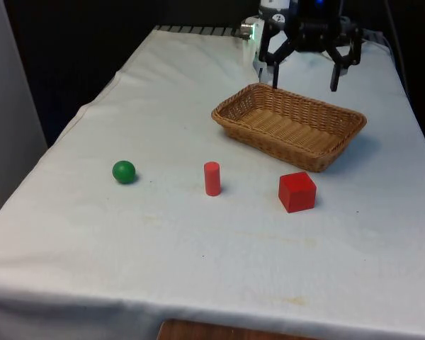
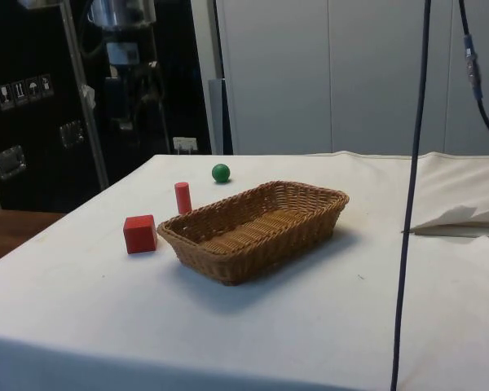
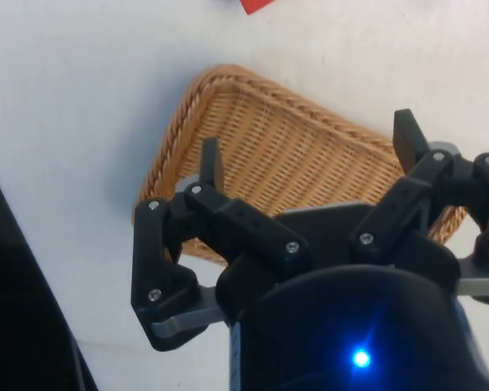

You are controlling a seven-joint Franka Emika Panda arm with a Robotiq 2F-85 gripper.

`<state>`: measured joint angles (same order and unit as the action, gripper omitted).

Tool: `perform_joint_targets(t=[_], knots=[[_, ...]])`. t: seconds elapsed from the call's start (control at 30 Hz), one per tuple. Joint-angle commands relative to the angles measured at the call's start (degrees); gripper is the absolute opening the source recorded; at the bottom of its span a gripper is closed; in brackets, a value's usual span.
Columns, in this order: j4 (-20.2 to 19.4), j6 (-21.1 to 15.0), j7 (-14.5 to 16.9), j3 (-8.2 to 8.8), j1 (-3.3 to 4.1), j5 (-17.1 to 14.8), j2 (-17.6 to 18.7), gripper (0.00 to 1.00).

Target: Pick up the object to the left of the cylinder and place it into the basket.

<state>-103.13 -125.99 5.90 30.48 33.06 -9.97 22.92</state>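
While the gripper (image 1: 304,76) is hanging wide open over the basket's (image 1: 235,108) far edge, holding nothing, the green ball (image 1: 124,171) is sitting well off to the front view's left of the red cylinder (image 1: 212,178). The wrist view is cutting off most of the red cube (image 3: 257,5).

Open cloth rings the green ball (image 1: 124,171); red cylinder (image 1: 212,178) stands apart
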Motion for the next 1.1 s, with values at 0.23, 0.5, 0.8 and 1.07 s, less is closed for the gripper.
perform_joint_targets(t=[0.23, 0.5, 0.8, 1.07], knots=[[-2.5, -6.1, 3.4, -1.09, -0.29, -1.0, 0.5, 1.0], [-3.5, -9.2, 5.5, -1.66, -0.34, -1.0, 1.5, 1.0], [-3.8, -12.4, 8.0, -2.35, -0.63, -1.7, 3.7, 1.0], [-3.6, -15.2, 10.8, -2.52, -0.63, -3.1, 6.4, 1.0]])
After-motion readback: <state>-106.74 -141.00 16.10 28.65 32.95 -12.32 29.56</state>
